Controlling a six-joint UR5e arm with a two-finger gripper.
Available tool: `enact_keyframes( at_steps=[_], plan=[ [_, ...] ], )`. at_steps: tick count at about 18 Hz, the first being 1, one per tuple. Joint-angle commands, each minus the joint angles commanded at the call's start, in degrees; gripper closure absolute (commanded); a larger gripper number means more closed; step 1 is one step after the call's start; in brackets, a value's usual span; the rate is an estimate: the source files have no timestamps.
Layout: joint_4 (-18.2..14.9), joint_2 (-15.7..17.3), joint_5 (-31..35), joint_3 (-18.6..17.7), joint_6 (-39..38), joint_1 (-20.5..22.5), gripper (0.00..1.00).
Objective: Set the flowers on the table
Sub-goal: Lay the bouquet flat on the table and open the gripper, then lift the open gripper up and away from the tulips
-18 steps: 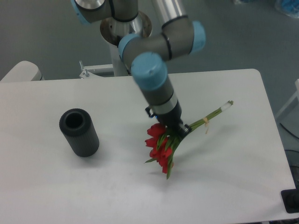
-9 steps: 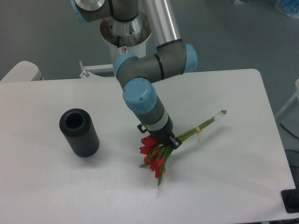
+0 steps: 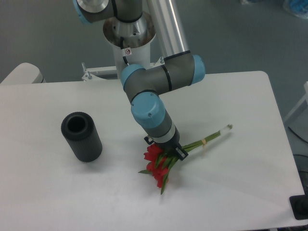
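The white bench (image 3: 231, 192) is filling most of the view, its rounded far right corner showing against the grey floor. The arm (image 3: 163, 84), grey with pale blue caps, is reaching down from its mount at the far edge and bending forward over the middle of the bench, its wrist pointing steeply downward.

A dark grey ribbed cylinder (image 3: 82, 137) is sitting on the left part of the bench, well apart from the arm, with its open end facing up and toward the camera.

The flowers (image 3: 156, 166) are being lowered onto the bench just right of centre. The red buds and green leaves are pointing toward the near edge and slightly left, and the thin green stems (image 3: 207, 139) are running up and to the right, ending in a pale tip. A light tie is wrapping the stems partway along. The buds and leaf tips are appearing to touch the surface; the stems are still being held off it.

The gripper (image 3: 168, 151) is sitting right at the point where the buds meet the stems, and its jaws are closed around the bunch there, gripping it from above.
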Motion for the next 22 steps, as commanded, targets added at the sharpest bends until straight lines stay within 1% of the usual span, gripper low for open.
enact_keyframes(
  at_steps=[2,4,7,8,10,12,14,15,17,19,22],
  plan=[
    [0.0,0.3,-0.3,1.1,0.0,0.1,0.04],
    [-0.2,0.9,-1.3,3.3,0.0,0.1,0.01],
    [-1.3,2.4,-2.3,6.2,0.0,0.4,0.01],
    [-2.4,3.1,-3.3,6.9,0.0,1.0,0.01],
    [-6.1,4.6,-6.5,9.0,0.1,3.2,0.01],
    [-11.7,5.4,-9.2,12.1,0.6,5.1,0.02],
    [-16.8,6.2,-11.3,14.8,4.7,7.5,0.02],
    [-18.7,6.8,-12.6,15.8,7.6,9.0,0.02],
    [-21.3,7.6,-16.5,17.1,12.5,12.7,0.02],
    [-23.5,8.1,-20.6,17.4,16.9,16.7,0.02],
    [-25.9,8.8,-23.6,17.4,24.6,21.3,0.02]
  ],
)
